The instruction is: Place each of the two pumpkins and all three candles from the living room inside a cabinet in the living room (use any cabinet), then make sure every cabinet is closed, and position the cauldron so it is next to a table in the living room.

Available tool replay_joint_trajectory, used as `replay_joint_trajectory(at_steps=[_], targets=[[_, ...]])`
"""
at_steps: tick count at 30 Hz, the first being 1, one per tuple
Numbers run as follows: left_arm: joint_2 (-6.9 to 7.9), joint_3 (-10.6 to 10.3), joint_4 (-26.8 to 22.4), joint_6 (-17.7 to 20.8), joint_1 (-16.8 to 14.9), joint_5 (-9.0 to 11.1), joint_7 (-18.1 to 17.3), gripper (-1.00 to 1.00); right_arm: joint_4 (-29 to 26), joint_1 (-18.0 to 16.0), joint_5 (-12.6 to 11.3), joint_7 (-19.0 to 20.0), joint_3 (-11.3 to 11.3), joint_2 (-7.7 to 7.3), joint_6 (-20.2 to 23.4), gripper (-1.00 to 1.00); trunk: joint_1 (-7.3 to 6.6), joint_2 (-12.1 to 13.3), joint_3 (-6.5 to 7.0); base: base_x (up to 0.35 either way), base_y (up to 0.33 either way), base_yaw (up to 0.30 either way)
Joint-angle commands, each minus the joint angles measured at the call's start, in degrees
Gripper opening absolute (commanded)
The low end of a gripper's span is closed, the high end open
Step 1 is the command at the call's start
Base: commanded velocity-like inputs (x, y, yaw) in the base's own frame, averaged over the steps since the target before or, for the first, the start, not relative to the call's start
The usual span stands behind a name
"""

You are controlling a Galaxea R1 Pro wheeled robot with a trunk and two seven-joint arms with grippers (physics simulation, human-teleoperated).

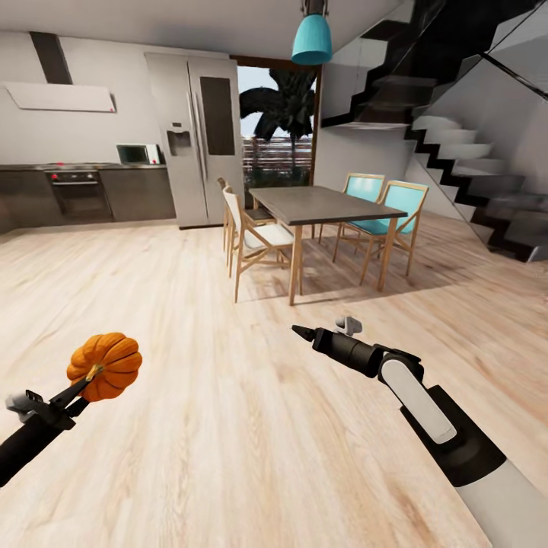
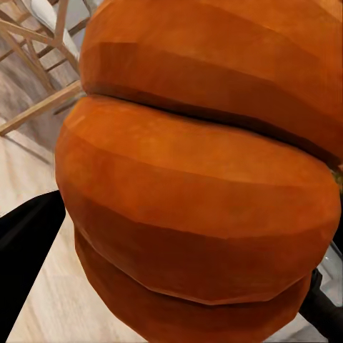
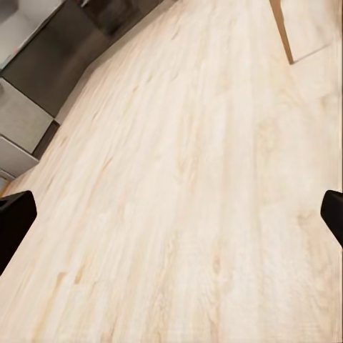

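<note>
I have a pumpkin (image 1: 105, 366) clamped in my left gripper (image 1: 85, 381), carried out in front of me above the plank floor (image 1: 228, 426) so I can haul it to a cabinet. My left jaws are closed on it near the stem (image 1: 94, 372), which points sideways across the jaws, so the pumpkin's short stem-to-base axis lies nearly level and its ribbed belly faces away; in the left wrist view the orange ribs (image 2: 200, 207) press right up between the dark fingers. I judge the grip sound enough for travel. My right gripper (image 1: 303, 332) carries nothing, held forward and low over bare floor; in its wrist view the fingertips (image 3: 14, 221) sit far apart, so those jaws stand wide. Well beyond both jaws stands a dining table (image 1: 320, 204) with chairs.
</note>
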Motion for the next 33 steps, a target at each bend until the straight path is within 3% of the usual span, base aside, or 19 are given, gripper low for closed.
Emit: replay_joint_trajectory(at_steps=[1,15,33], targets=[[0.01,0.06,-0.04,0.63,-0.02,0.47,-0.06,-1.00,-0.06,-0.07,-0.60,-0.57,0.11,-0.05,0.01,1.00,0.00,-0.02,-0.03,0.142,0.000,-0.277],[-0.06,-0.01,-0.04,0.63,-0.02,0.47,-0.06,-1.00,0.31,-0.07,-0.68,-0.55,0.09,-0.03,0.01,1.00,0.00,-0.02,0.39,0.143,0.000,-0.277],[0.01,-0.02,-0.04,0.63,-0.02,0.47,-0.06,-1.00,0.38,-0.07,-0.69,-0.61,0.07,0.00,0.01,1.00,0.00,-0.02,0.99,0.284,0.128,-0.277]])
